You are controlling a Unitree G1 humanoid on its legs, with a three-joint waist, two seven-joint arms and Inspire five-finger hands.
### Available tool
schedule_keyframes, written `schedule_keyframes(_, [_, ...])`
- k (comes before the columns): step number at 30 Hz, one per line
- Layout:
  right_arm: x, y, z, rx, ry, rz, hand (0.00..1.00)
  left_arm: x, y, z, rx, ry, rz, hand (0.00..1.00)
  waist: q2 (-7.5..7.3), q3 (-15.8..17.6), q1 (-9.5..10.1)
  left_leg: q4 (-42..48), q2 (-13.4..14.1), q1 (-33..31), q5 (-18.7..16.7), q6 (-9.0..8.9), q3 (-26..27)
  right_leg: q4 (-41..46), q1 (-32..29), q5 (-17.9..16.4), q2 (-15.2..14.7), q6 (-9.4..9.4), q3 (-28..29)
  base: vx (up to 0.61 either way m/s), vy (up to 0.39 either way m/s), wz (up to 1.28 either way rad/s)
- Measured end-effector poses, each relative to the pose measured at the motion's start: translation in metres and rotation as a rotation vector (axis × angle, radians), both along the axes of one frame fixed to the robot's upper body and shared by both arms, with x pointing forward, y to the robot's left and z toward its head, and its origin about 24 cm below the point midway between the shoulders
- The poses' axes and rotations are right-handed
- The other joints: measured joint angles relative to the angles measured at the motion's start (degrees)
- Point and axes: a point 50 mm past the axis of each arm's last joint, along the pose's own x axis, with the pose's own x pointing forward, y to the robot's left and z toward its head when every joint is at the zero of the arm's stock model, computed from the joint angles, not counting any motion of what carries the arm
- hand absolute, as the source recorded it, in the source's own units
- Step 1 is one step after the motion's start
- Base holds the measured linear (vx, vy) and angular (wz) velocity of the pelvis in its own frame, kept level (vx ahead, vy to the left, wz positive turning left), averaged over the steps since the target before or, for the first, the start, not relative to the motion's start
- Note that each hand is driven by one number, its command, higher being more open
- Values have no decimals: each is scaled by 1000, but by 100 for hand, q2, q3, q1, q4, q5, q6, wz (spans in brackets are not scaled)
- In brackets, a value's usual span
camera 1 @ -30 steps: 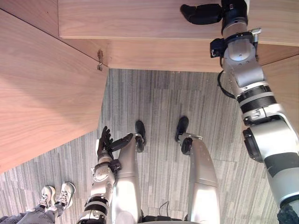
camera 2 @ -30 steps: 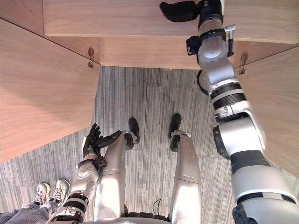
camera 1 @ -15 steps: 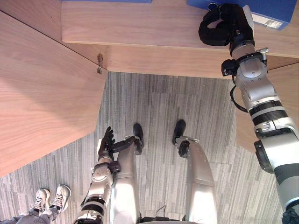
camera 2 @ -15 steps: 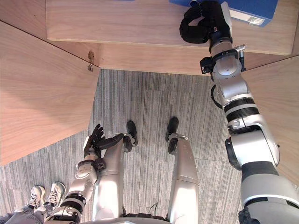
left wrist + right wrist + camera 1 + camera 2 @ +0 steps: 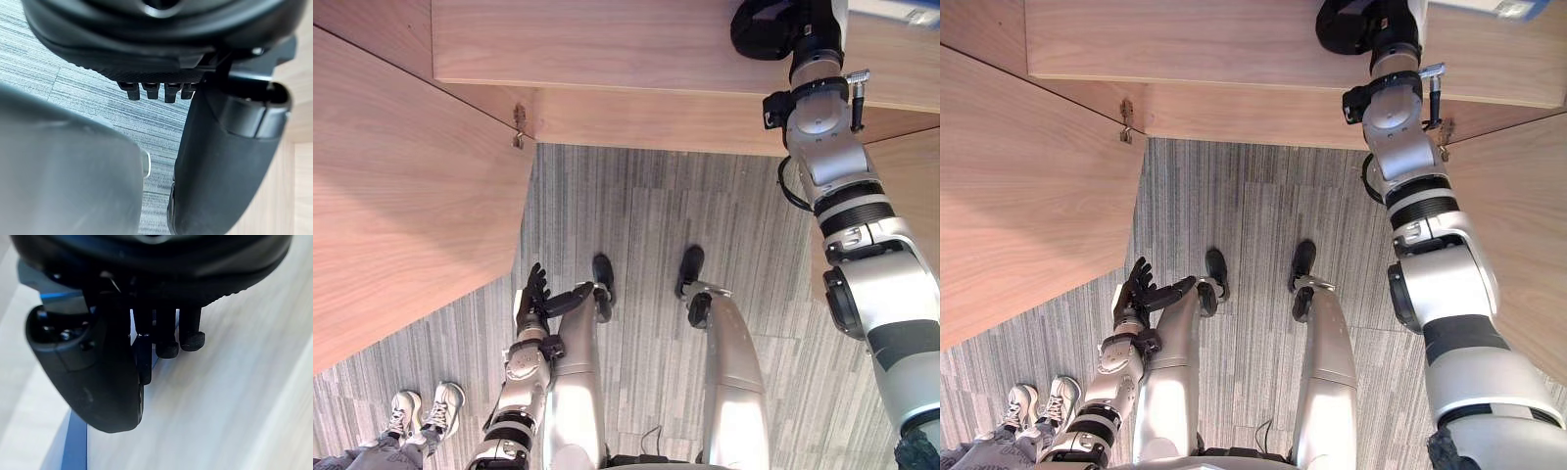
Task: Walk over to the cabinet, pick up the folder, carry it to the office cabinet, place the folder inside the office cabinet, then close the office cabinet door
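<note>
While the work happens up at the shelf, a person's shoes point(image 5: 426, 409) stand on the grey carpet floor point(image 5: 646, 206) at the far left, well clear of the robot. Next comes the left cabinet door point(image 5: 401, 196), a broad wooden panel swung wide open on its hinge point(image 5: 520, 127), which leaves the opening free for the arm to reach in. Below it the left hand point(image 5: 532, 294) hangs low beside the thigh with its fingers straight and loosely spread. It holds nothing and seems parked there to keep out of the way until the door has to be pushed.

Across the top runs the cabinet's wooden shelf point(image 5: 607, 49), bare along its left and middle. The right arm reaches up over its front edge, and the right hand point(image 5: 766, 24) sits on the shelf near its right end. In the right wrist view its fingers point(image 5: 167, 348) curl down close beside the thumb, and the blue edge of the folder point(image 5: 73, 450) runs under the thumb and between it and them. That looks like a hand curled beside the folder, not a pinch on its edge. The folder itself lies inside the cabinet on that shelf, just beyond and to the right of the hand, so the placing step looks nearly finished and the letting go is already done.

Furthest right, the other cabinet door point(image 5: 1518, 225) also stands open, close by the right forearm. In my judgement the arm must draw straight back between the two doors, since either one could catch an elbow before it is swung shut.
</note>
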Motion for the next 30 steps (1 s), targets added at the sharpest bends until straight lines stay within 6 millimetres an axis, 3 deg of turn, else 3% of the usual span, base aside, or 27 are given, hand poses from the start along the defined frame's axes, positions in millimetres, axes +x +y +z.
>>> schedule_keyframes(8, [-7,-24,0,245,-55,-43,0,1,2,1,-22,-2,49,100,0,1,-17,50,-8,17,10,19,-27,-7,69,24,-6,4,-34,-44,3,1])
schedule_keyframes(10, [-18,-29,-17,274,-93,-51,0,0,0,-1,-28,16,49,100,-2,2,-31,56,18,240,-33,29,-37,-59,330,20,20,6,-73,-10,4,-2])
schedule_keyframes(12, [-33,-21,-44,267,-109,-12,0,-3,-5,-6,-48,41,46,100,-3,2,-45,56,70,651,-141,30,-15,-135,739,-4,78,30,-43,-5,13,-16])
schedule_keyframes(14, [-57,1,-88,266,-97,91,0,-11,-14,-14,-71,76,40,100,-21,-7,-106,50,174,1290,-326,31,93,-285,1335,-65,189,77,53,-8,30,-31])
schedule_keyframes(15, [-73,16,-120,278,-59,157,0,-17,-13,-18,-66,94,37,100,-97,-61,-162,-28,225,1671,-425,23,176,-391,1670,-108,254,105,115,9,21,-30])
schedule_keyframes(17, [-92,32,-161,296,39,208,0,-27,-13,-26,-64,127,24,100,-220,-142,-273,-222,241,2151,-452,9,302,-587,2081,-114,292,121,180,45,22,-26])
schedule_keyframes(19, [-128,47,-229,322,255,233,0,-45,-14,-41,-25,211,-18,100,-396,-399,-373,-582,294,2811,-468,-22,503,-1010,2649,-44,430,185,319,113,29,-38])
schedule_keyframes(21, [-158,52,-280,327,455,230,0,-58,-14,-55,12,302,-55,100,-515,-588,-409,-1027,297,3435,-434,-61,766,-1475,3141,109,536,191,510,140,37,-46])
schedule_keyframes(23, [-175,52,-312,307,591,216,0,-70,-12,-65,29,371,-75,100,-523,-772,-520,-1377,264,3803,-353,-86,940,-1912,3468,288,598,227,641,163,47,-42])
schedule_keyframes(25, [-195,41,-357,240,795,161,0,-85,-12,-76,34,443,-96,100,-492,-947,-694,-1974,133,4421,-202,-87,1225,-2591,4012,582,631,310,866,195,77,-51])
schedule_keyframes(26, [-207,32,-378,217,897,122,100,-90,-11,-79,32,466,-96,100,-480,-1008,-696,-2244,77,4705,-144,-80,1379,-2893,4241,708,639,344,1002,181,97,-47])
schedule_keyframes(30, [-250,3,-427,253,1163,-27,100,-101,-8,-84,55,506,-116,100,-379,-1294,-772,-2921,-145,5251,46,-74,1628,-3697,4758,1055,594,427,1209,128,66,-25])
